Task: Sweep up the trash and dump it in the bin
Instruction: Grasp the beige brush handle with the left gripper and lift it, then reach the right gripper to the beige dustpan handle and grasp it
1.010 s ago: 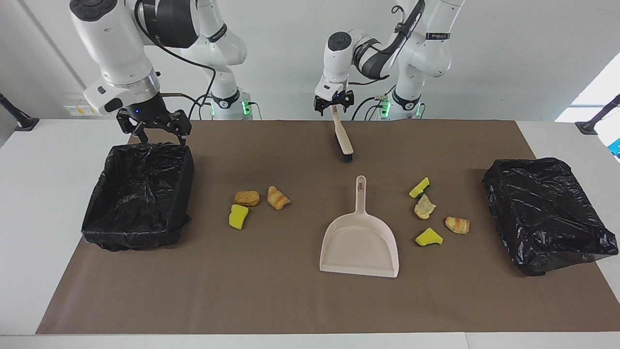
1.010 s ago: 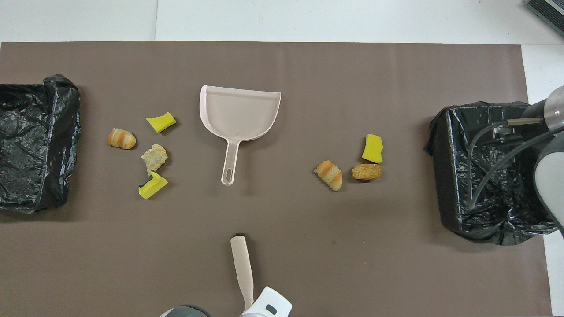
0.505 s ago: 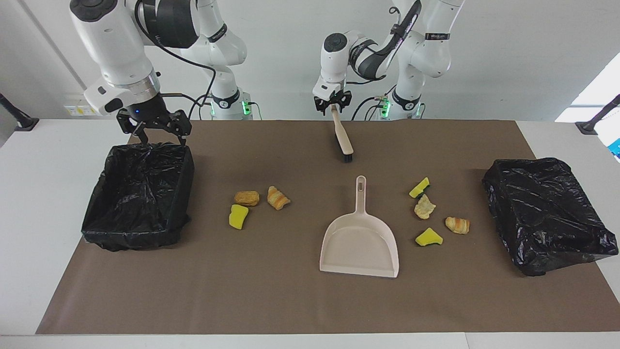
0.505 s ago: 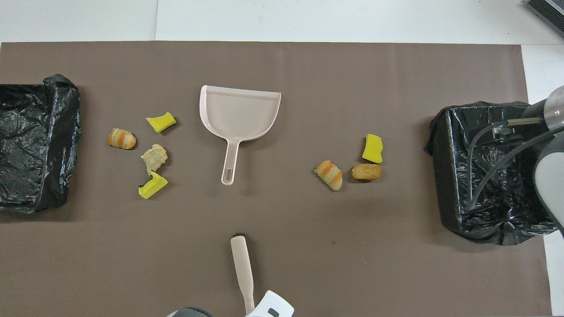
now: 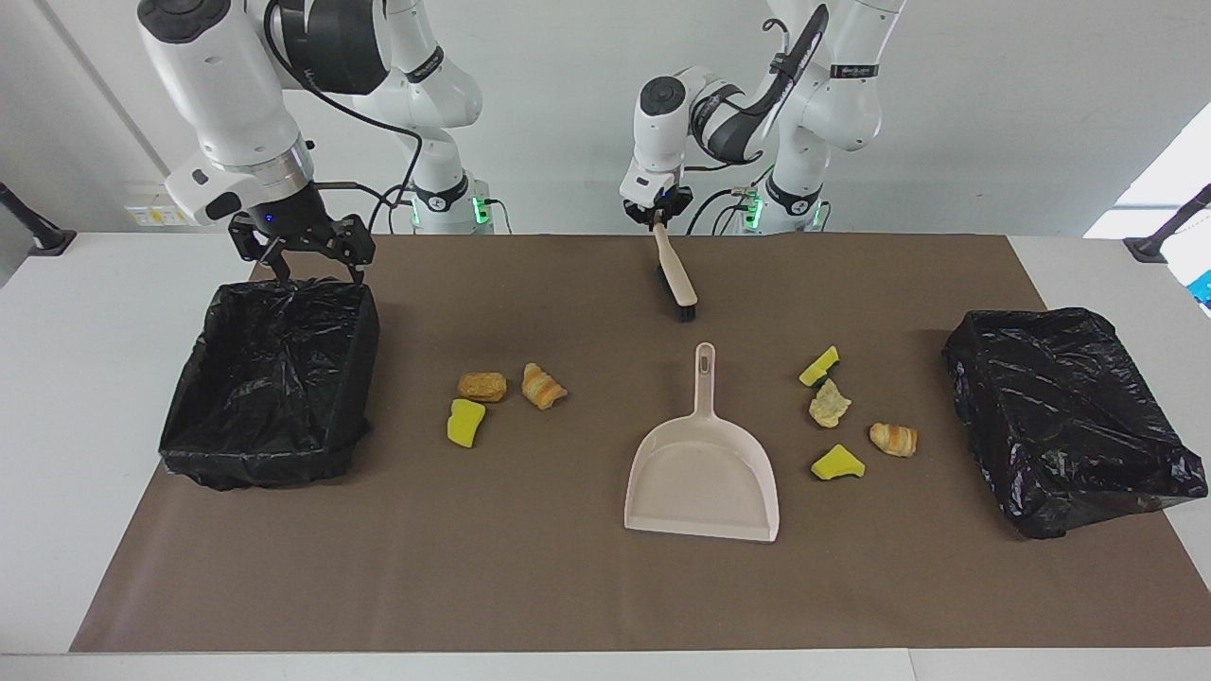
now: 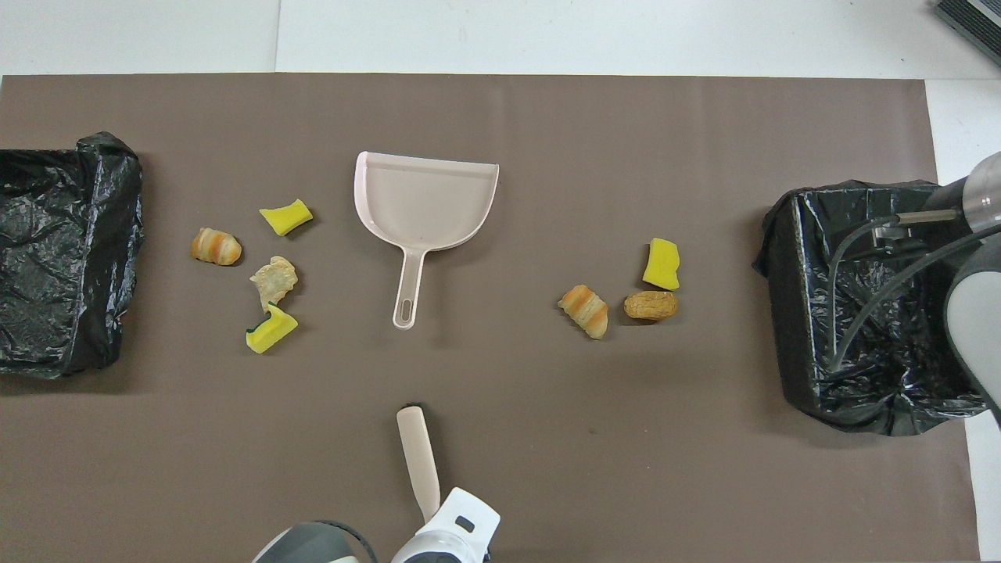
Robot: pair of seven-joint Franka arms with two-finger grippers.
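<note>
Two things changed: nearest the robots, the left gripper (image 5: 657,216) has pinched shut on the brush (image 5: 673,270) handle, bristles down on the mat (image 5: 568,586). The right gripper (image 5: 301,253) waits, fingers spread, over its bin (image 5: 270,378). Farther out, seven scraps (image 5: 541,386) lie in two clusters either side of the dustpan (image 5: 702,473), unswept. Sweeping can begin, I'd say.

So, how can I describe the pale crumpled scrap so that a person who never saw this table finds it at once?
Start at the dustpan in the middle of the mat. Beside it, toward the left arm's end, lie four scraps. The pale scrap lies between the two yellow sponge pieces; it alone is whitish and ragged, while the pastry next to it is golden and smooth.
</note>
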